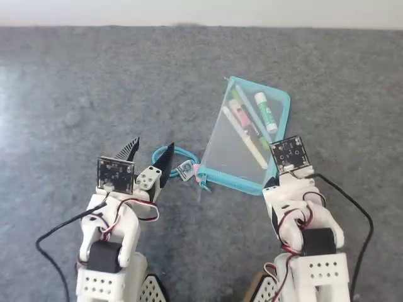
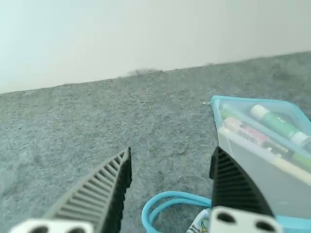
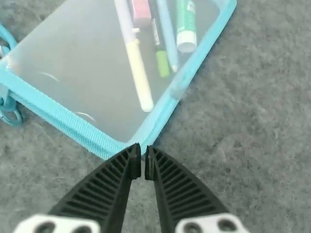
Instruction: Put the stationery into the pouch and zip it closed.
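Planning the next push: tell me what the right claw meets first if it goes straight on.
The pouch: its teal edge, at the corner, lies right before the shut right claw. Whether they touch is unclear.

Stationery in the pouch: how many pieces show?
5, side by side inside the pouch: left to right in the high view, pale yellow pen, pink item, green-tipped pen, light blue pen, glue stick. Others may be hidden.

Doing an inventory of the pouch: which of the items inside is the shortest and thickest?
The white stick with the green label, lying right beside the teal border of the pouch. The others are long, slim pens, except the pink item.
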`<state>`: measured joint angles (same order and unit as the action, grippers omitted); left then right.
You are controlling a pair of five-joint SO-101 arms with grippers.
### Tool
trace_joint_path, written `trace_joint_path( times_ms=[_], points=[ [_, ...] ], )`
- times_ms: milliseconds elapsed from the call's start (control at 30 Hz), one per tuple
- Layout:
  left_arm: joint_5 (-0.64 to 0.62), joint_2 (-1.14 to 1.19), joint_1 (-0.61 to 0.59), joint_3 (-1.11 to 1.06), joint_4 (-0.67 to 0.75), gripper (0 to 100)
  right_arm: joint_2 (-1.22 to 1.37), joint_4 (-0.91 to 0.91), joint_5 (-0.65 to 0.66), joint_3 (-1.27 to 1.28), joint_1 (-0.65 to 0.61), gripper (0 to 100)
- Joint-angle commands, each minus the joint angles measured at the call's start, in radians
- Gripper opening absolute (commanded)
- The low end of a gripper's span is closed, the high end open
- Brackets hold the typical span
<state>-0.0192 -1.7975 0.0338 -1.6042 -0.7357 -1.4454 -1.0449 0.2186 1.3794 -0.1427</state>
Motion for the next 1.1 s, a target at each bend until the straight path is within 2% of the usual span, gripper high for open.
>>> trace_joint_path(
  times_ms=[0, 300, 433, 567, 767, 867, 1067],
  points=[
    [-0.014, 0.003, 0.043, -0.025, 0.006, 24, -0.084, 0.015, -0.012, 0.04, 0.035, 2.0],
    [-0.008, 0.006, 0.051, -0.079, -0.035, 24, -0.377, 0.004, -0.011, 0.269, 0.143, 2.0],
    [-0.008, 0.005, 0.049, -0.079, -0.104, 24, -0.358, -0.002, -0.012, 0.285, 0.153, 2.0],
    [-0.008, 0.003, 0.043, -0.079, -0.23, 24, -0.364, -0.012, -0.012, 0.304, 0.151, 2.0],
    [-0.008, 0.003, 0.041, -0.079, -0.407, 24, -0.366, -0.113, -0.006, 0.304, 0.151, 2.0],
    [-0.008, 0.003, 0.043, -0.079, -0.457, 24, -0.367, -0.205, -0.006, 0.304, 0.153, 2.0],
    [-0.009, 0.003, 0.044, -0.079, -0.511, 24, -0.369, -0.222, -0.006, 0.304, 0.151, 2.0]
  ],
)
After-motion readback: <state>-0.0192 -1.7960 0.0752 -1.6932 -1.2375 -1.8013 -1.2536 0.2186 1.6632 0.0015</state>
